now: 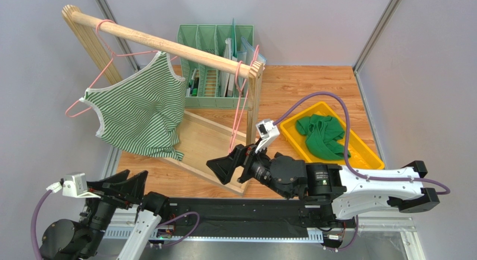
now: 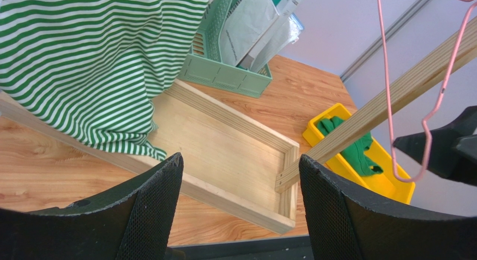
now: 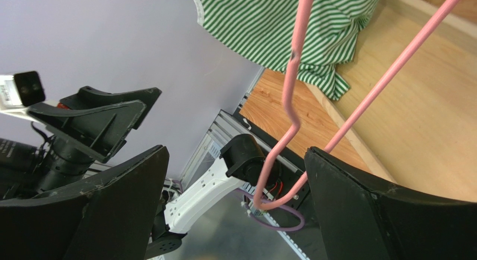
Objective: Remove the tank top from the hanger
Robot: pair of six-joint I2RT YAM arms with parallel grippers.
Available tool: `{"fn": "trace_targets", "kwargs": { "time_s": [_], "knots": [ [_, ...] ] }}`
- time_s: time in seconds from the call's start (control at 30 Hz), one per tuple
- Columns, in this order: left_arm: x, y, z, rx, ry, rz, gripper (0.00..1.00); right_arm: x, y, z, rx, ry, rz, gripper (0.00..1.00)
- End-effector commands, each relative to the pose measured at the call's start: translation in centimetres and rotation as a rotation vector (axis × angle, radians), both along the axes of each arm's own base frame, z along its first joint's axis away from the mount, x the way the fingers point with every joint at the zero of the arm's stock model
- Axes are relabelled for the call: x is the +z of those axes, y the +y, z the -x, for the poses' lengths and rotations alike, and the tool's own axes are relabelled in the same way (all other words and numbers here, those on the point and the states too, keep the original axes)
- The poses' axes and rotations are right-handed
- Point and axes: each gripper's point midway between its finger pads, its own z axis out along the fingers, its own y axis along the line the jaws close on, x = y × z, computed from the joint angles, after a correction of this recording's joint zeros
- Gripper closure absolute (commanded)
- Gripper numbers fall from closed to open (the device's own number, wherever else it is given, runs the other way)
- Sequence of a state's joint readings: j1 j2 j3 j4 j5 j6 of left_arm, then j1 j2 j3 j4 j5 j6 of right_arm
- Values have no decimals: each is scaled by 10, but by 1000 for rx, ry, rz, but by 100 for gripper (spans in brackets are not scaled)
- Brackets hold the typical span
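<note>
Enclosure: three plain panels, matte, pale lilac-grey. Back wall [image 1: 313, 20], left wall [image 1: 33, 75], right wall [image 1: 431, 75]; all unmarked, no openings visible.

Aluminium uprights [image 1: 376, 31] stand at the rear corners where the panels meet, appearing to lean outward in the overhead view.

Table [image 1: 313, 89]: light orange-brown wood-grain top, running to the foot of the back and right walls. A black strip [image 1: 235, 212] lies along its near edge.

Light: even and diffuse, source not visible. Shadows on the wood are soft and faint; no glare on the walls.
</note>
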State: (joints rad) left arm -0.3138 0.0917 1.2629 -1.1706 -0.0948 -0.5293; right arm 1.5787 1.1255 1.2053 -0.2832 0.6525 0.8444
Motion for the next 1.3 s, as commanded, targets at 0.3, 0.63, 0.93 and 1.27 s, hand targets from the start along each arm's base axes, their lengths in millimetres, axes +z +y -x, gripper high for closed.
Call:
{"fn": "trace_targets", "kwargs": {
  "time_s": [0.3, 0.63, 0.93, 1.27],
  "knots": [
    [1, -5, -6, -22, 14, -14, 19, 32, -49, -9, -13, -178, 3, 0],
    [-3, -23, -30, -96, 106, -109, 18, 22, -89, 23, 217, -300, -34, 0],
    [32, -34, -69, -120, 185, -231, 18, 4, -116, 55, 414, -374, -52, 0],
    [114, 31, -138, 303, 160, -460, 13, -15, -137, 60, 459, -408, 2, 0]
  ]
}}
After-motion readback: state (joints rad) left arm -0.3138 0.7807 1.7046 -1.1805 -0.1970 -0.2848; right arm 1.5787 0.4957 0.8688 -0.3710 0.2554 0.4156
